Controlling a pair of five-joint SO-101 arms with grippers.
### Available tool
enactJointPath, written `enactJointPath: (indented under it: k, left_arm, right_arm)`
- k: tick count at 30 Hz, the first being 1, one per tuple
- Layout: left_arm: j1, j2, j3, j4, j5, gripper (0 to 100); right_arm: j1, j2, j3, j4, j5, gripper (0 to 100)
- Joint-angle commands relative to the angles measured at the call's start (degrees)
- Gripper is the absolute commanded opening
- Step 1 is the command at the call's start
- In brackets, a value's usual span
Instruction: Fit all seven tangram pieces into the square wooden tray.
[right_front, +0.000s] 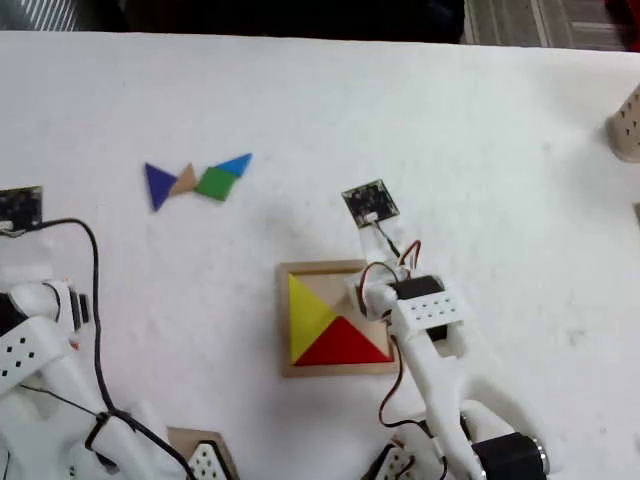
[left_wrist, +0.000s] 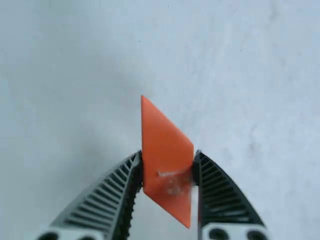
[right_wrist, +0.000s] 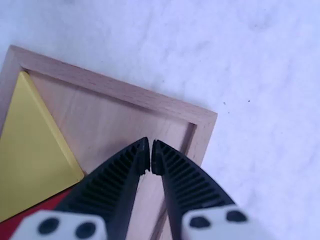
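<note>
The square wooden tray (right_front: 283, 320) lies at the table's middle front with a yellow triangle (right_front: 305, 310) and a red triangle (right_front: 343, 345) in it. My right gripper (right_wrist: 151, 150) is shut and empty, low over the bare tray floor near the tray (right_wrist: 125, 92) corner, beside the yellow triangle (right_wrist: 30, 150). My left gripper (left_wrist: 167, 156) is shut on an orange parallelogram (left_wrist: 165, 145), held on edge above the white table. The left arm (right_front: 40, 330) stands at the front left. A purple triangle (right_front: 157, 183), tan triangle (right_front: 184, 180), green square (right_front: 215, 183) and blue triangle (right_front: 236, 163) lie touching at the back left.
A small circuit board (right_front: 370, 203) on the right arm shows just behind the tray, and another (right_front: 20, 208) on the left arm at the left edge with a black cable (right_front: 95, 300). A tan perforated object (right_front: 628, 125) stands at the right edge. A wooden block (right_front: 200, 445) is at the front.
</note>
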Motion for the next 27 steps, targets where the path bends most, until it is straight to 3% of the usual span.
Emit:
enactJointPath:
  k: [1,7,12,18,27]
  left_arm:
    - [2.68,-0.48,-2.64,-1.14,10.55,10]
    - [7.78,-0.4,-2.81,-1.05,23.91,10]
    - [15.43,-0.4,-2.81,-2.11,30.86,10]
    - [27.03,-0.4,-2.81,-3.43,36.22,10]
    - [46.02,-0.31,-3.08,-8.18,36.31,10]
  right_arm:
    - [0.75,-1.36,-0.35,-0.4,0.79,1.8]
    - [0.75,-1.36,-0.35,-0.4,0.79,1.8]
    - [0.84,-1.54,-0.35,-0.4,0.79,1.8]
    - [3.3,-1.8,-0.7,0.92,0.79,1.8]
    - [10.86,-1.8,-1.93,1.54,0.44,1.8]
